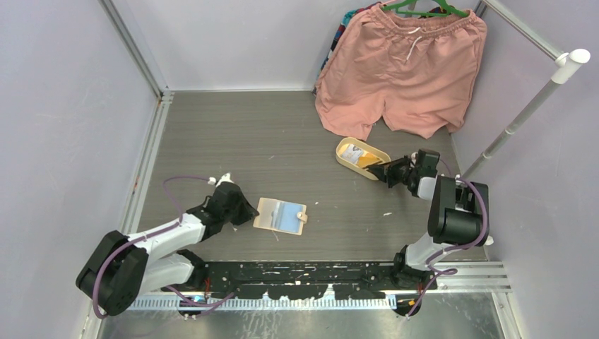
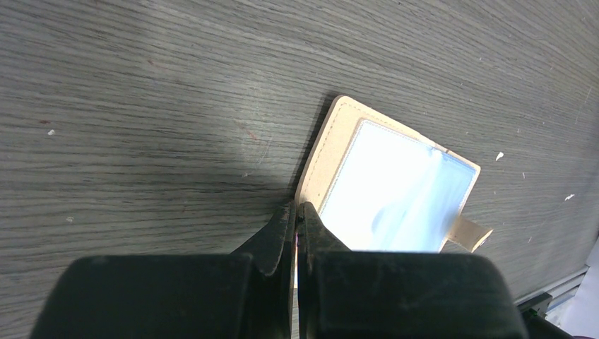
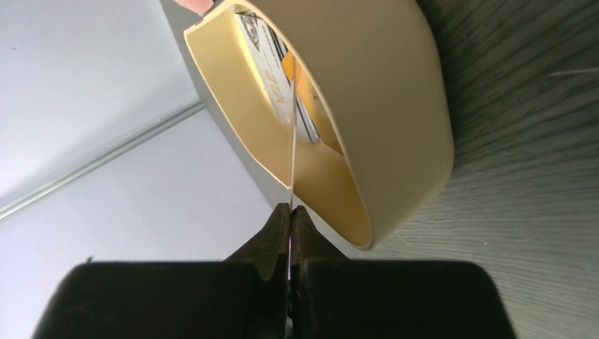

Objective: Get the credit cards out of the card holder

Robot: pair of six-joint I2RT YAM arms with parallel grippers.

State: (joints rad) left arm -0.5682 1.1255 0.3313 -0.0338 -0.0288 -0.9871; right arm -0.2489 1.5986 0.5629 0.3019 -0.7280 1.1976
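Observation:
The card holder point(image 1: 281, 215) lies open on the grey table, pale bluish pockets up and snap tab to the right. It also shows in the left wrist view point(image 2: 395, 187). My left gripper point(image 1: 252, 212) point(image 2: 297, 207) is shut on its left edge. My right gripper point(image 1: 385, 170) point(image 3: 291, 209) is shut on a thin whitish credit card point(image 3: 292, 152), seen edge-on, reaching into the oval tan tray point(image 1: 342, 157) point(image 3: 402, 106). An orange-yellow card point(image 1: 369, 159) and a printed whitish card point(image 3: 263, 44) lie inside the tray.
Pink shorts point(image 1: 402, 67) hang on a green hanger at the back right, their hem just behind the tray. A white pole point(image 1: 526, 113) slants along the right side. Pale walls enclose the table on the left, back and right.

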